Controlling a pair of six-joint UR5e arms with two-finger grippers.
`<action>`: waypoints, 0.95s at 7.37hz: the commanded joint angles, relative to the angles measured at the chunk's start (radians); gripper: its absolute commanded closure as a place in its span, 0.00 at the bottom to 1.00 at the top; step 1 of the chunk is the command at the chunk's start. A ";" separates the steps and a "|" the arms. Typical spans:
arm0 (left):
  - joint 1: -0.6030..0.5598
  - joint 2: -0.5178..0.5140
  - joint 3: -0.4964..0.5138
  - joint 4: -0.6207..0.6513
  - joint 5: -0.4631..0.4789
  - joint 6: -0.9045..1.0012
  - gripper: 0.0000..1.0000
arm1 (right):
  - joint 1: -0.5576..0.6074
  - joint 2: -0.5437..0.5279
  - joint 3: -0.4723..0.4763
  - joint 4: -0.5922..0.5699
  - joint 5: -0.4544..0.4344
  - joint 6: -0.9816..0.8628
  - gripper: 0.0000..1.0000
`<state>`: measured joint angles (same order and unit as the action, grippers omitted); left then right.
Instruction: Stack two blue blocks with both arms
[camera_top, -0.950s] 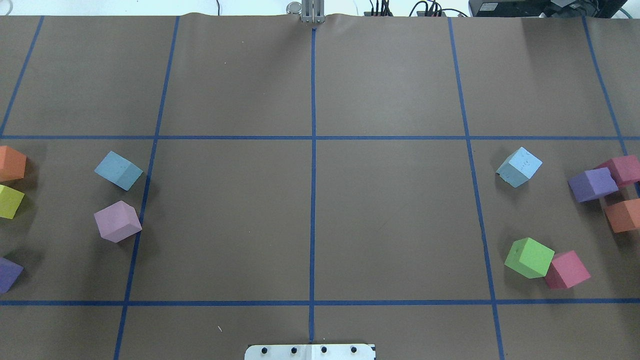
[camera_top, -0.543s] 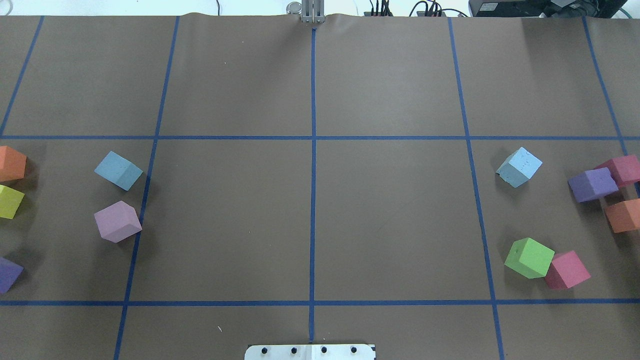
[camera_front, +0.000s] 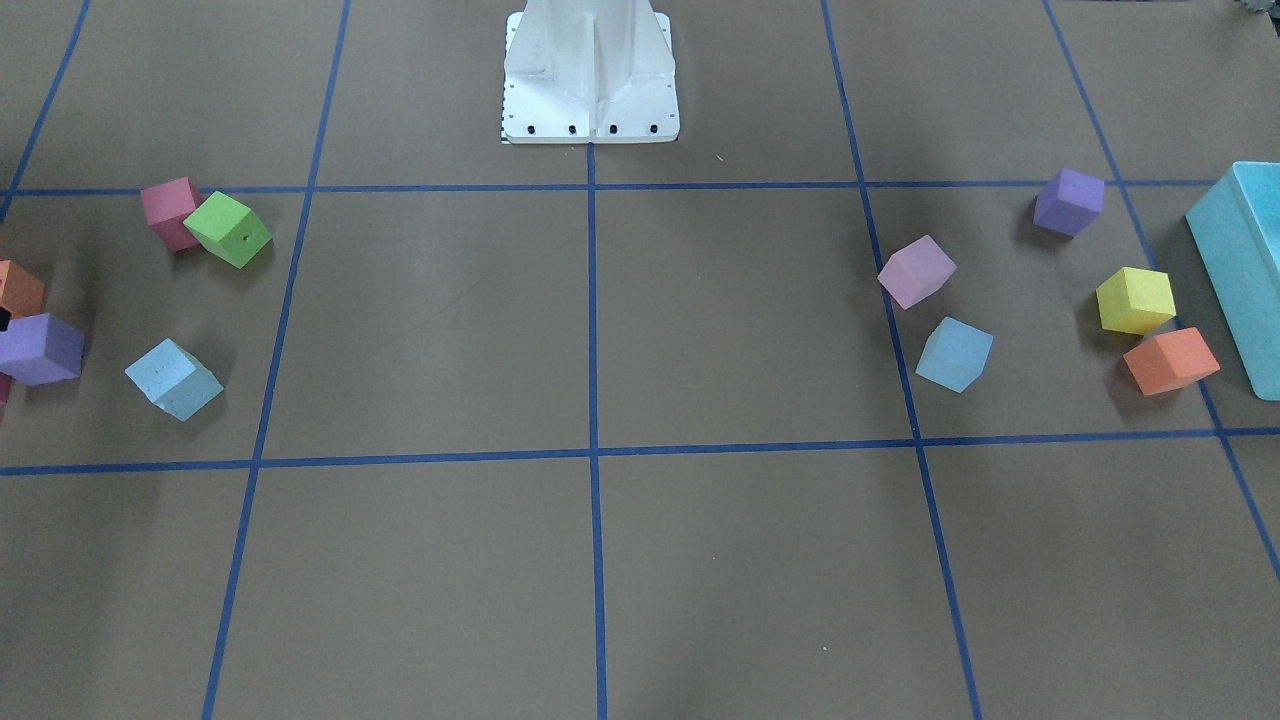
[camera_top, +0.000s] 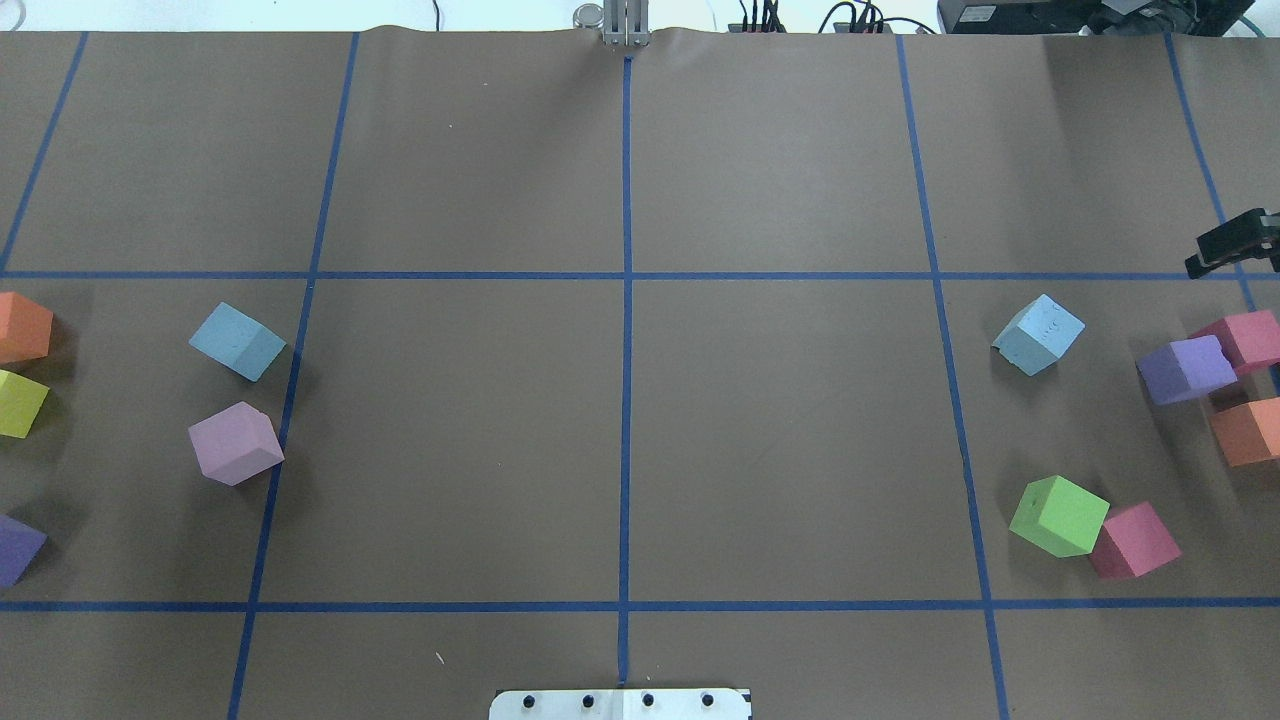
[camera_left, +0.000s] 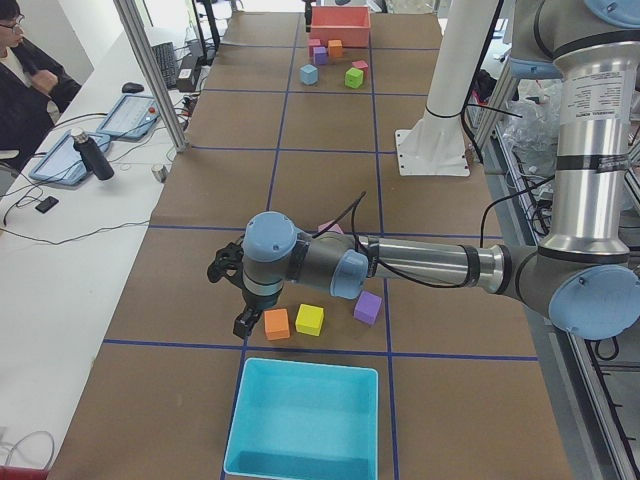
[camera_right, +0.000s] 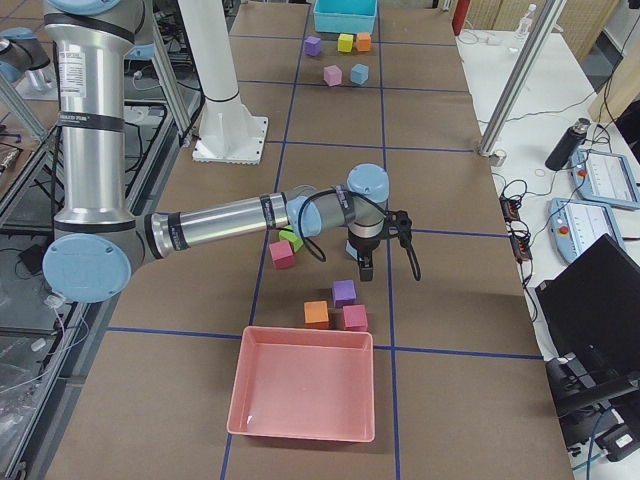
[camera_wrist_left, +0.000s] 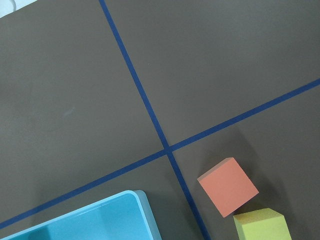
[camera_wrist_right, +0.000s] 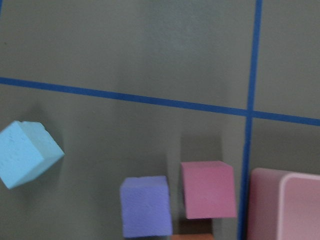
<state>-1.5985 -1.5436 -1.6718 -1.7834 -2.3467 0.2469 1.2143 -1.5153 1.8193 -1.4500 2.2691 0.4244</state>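
Blue blocks (camera_top: 237, 341) (camera_top: 1038, 334) are lying well apart, one per side, unstacked, neither picked. I'm judging this the reach step. My left gripper (camera_left: 243, 322) is hanging near orange cube (camera_left: 276, 323), right gripper (camera_top: 1232, 245) near purple cube (camera_top: 1186, 368); can't tell whether jaws are released or clenched. Next: each needs centring over its own block, jaws wide.

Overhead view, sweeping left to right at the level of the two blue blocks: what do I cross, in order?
Orange cube at the left edge → left blue block → right blue block → purple cube. Cubes that overlap these in the sweep are left out.
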 joint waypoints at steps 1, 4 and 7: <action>0.000 0.000 0.001 -0.001 0.000 0.002 0.02 | -0.155 0.082 -0.017 0.090 -0.104 -0.091 0.02; 0.000 0.005 0.004 -0.001 -0.002 0.002 0.02 | -0.205 0.089 -0.107 0.195 -0.115 -0.504 0.01; 0.000 0.005 0.004 -0.001 -0.002 0.002 0.02 | -0.229 0.081 -0.127 0.194 -0.105 -0.483 0.01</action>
<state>-1.5984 -1.5387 -1.6676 -1.7840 -2.3484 0.2485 0.9939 -1.4324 1.6991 -1.2535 2.1620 -0.0635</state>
